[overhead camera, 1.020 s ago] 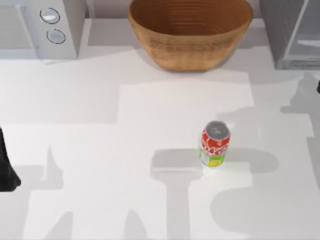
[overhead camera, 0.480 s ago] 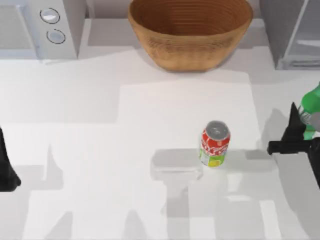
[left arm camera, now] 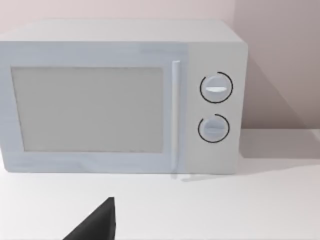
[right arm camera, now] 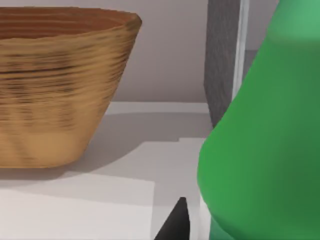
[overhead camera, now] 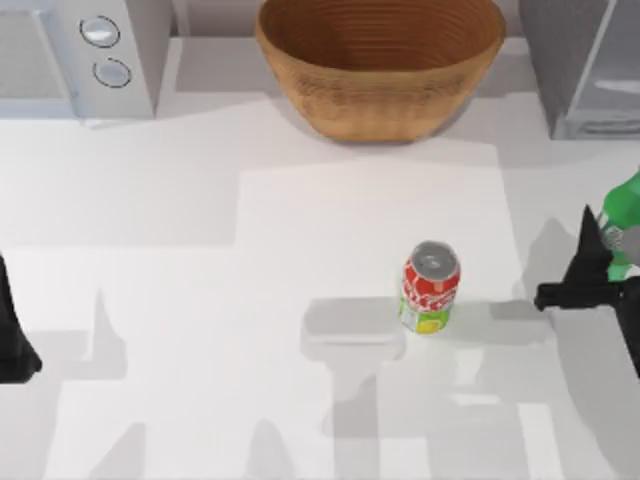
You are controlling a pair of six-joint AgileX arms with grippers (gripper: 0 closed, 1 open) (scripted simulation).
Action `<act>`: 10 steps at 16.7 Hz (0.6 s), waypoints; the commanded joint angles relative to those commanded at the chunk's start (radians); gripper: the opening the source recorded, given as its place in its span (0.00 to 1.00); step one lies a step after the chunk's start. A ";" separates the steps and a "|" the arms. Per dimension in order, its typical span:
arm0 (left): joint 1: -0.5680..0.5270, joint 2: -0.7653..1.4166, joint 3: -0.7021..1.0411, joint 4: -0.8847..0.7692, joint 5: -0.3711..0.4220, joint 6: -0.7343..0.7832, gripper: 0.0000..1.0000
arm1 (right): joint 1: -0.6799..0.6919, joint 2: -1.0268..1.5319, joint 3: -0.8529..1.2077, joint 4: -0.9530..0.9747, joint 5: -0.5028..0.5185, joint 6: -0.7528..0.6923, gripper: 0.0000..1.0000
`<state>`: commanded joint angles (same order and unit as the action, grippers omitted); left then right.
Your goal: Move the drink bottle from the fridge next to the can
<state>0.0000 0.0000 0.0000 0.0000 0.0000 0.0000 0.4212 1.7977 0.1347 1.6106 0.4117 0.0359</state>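
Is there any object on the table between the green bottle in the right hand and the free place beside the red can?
Nothing visible: the drink bottle in the right hand has only bare table toward the can.

Drink bottle (overhead camera: 626,215) in right gripper (overhead camera: 600,262), right of can (overhead camera: 430,287).

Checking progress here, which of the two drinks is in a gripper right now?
The green drink bottle, held by the right gripper at the table's right edge. The red can stands free mid-table.
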 joint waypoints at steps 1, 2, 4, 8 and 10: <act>0.000 0.000 0.000 0.000 0.000 0.000 1.00 | 0.000 0.000 0.000 0.000 0.000 0.000 0.00; 0.000 0.000 0.000 0.000 0.000 0.000 1.00 | 0.000 0.000 0.000 0.000 0.000 0.000 0.00; 0.000 0.000 0.000 0.000 0.000 0.000 1.00 | 0.000 0.000 0.000 0.000 0.000 0.000 0.15; 0.000 0.000 0.000 0.000 0.000 0.000 1.00 | 0.000 0.000 0.000 0.000 0.000 0.000 0.45; 0.000 0.000 0.000 0.000 0.000 0.000 1.00 | 0.000 0.000 0.000 0.000 0.000 0.000 0.60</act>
<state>0.0000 0.0000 0.0000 0.0000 0.0000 0.0000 0.4212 1.7977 0.1347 1.6106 0.4117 0.0359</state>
